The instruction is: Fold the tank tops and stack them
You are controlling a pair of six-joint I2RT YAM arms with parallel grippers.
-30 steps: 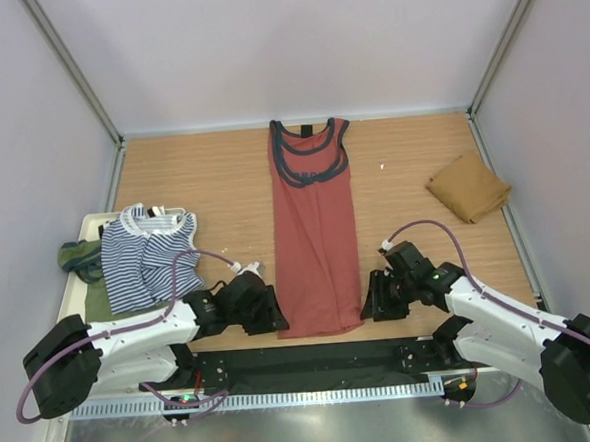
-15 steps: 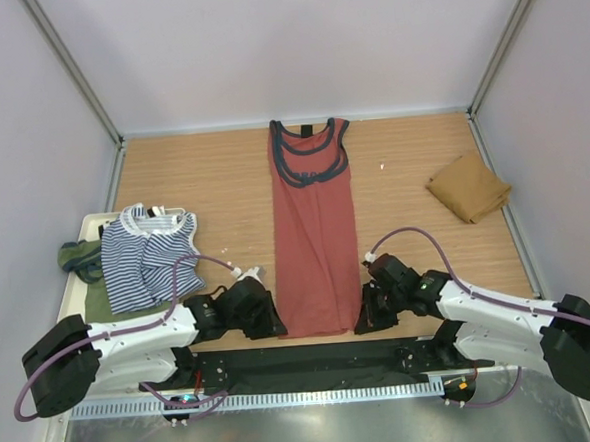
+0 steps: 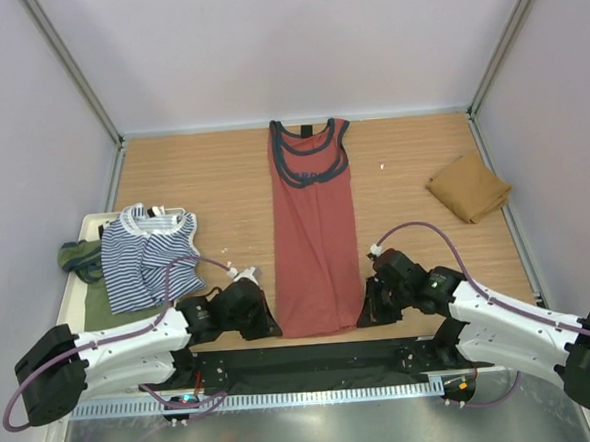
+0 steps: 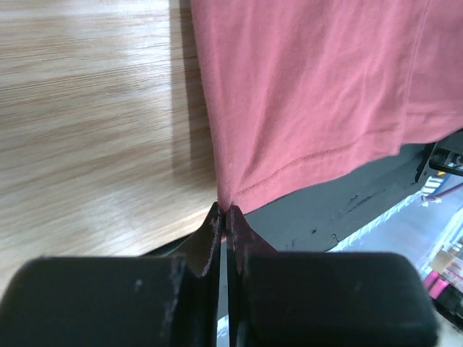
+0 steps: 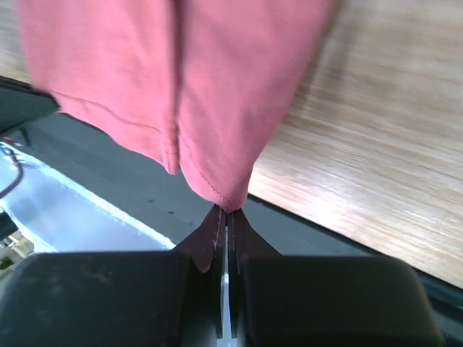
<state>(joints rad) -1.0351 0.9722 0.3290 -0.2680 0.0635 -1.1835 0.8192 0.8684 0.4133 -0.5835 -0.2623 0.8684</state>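
The rust-red tank top point(image 3: 315, 240) with navy trim lies lengthwise down the middle of the table, folded narrow. My left gripper point(image 3: 274, 327) is shut on its near left hem corner point(image 4: 226, 203). My right gripper point(image 3: 365, 317) is shut on its near right hem corner point(image 5: 231, 204). The navy-white striped top point(image 3: 147, 255) lies at the left over the olive green top point(image 3: 82, 258). The tan-brown top point(image 3: 467, 186) lies folded at the right.
A pale tray point(image 3: 91, 290) at the left edge holds the striped and olive tops. The table's near edge and a dark base plate point(image 3: 324, 359) run just under both grippers. Enclosure walls stand close on both sides.
Both grippers have closed in on the red top's near hem corners. The right arm swung inward to the hem, then lifted slightly; the hem edge has drawn up a little.
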